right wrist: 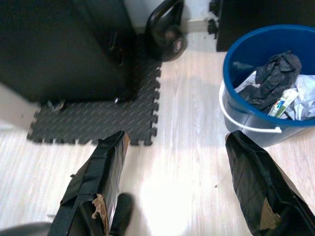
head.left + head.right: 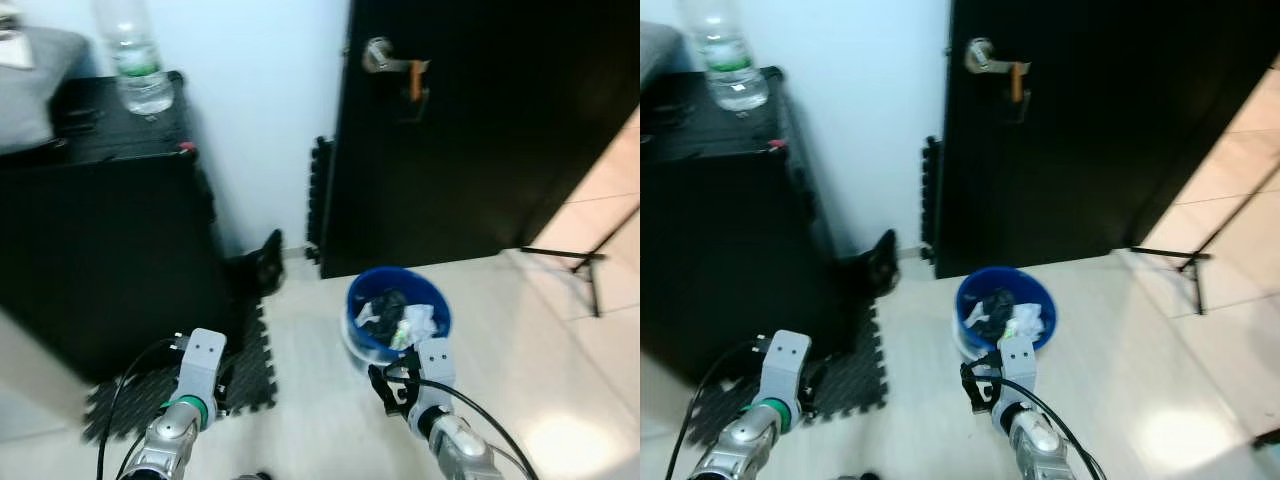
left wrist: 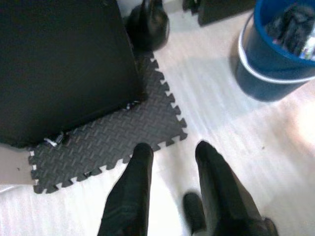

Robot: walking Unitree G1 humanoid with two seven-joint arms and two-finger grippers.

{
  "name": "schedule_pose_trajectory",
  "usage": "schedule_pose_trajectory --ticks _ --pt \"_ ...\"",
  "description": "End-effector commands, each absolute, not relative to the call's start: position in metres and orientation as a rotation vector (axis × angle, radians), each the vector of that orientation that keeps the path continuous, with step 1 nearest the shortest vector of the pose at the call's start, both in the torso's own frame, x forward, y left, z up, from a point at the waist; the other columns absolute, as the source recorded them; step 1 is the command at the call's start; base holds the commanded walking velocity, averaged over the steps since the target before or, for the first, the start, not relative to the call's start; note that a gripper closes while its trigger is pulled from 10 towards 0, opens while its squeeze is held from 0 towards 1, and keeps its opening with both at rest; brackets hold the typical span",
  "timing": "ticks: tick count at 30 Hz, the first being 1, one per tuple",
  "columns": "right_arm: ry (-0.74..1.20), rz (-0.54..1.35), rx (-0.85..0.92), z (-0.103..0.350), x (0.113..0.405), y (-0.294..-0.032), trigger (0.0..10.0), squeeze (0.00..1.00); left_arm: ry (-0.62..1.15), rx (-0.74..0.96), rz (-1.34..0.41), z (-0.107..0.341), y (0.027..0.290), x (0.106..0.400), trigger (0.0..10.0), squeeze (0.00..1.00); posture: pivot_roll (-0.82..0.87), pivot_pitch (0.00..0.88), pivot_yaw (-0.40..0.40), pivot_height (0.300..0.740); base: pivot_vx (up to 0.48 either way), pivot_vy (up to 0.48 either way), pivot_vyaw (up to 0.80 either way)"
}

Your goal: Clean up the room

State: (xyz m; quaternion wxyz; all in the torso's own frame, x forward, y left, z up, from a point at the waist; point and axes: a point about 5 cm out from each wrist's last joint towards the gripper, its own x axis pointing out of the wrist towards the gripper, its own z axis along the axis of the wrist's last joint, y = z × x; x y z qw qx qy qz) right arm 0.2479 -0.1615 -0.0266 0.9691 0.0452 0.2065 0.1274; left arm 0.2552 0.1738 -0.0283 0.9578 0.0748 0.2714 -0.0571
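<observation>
A blue bucket (image 2: 398, 315) holding crumpled paper and dark trash stands on the pale floor in front of a black door (image 2: 480, 150). My right gripper (image 1: 177, 135) is open and empty, well above the floor, with the bucket (image 1: 266, 83) just beside its right finger. My left gripper (image 3: 173, 146) is open and empty too, hovering at the edge of a black foam mat (image 3: 108, 142). A clear plastic water bottle (image 2: 135, 60) stands upright on top of the black cabinet (image 2: 100, 230) at the left.
A black kettlebell (image 2: 265, 262) sits on the floor between the cabinet and the door. The door has a metal handle (image 2: 385, 57). A thin black stand leg (image 2: 575, 258) crosses the floor at the right. Bare floor lies around the bucket.
</observation>
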Motion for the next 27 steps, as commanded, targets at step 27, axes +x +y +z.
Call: schedule_pose_trajectory --ticks 27 --pt "0.445 0.310 0.070 -0.0278 0.2489 -0.1554 10.0 0.00 0.595 0.201 -0.170 -0.0331 0.1683 0.2541 10.0 0.00 0.04 0.000 0.017 0.740 0.000 0.000 0.76"
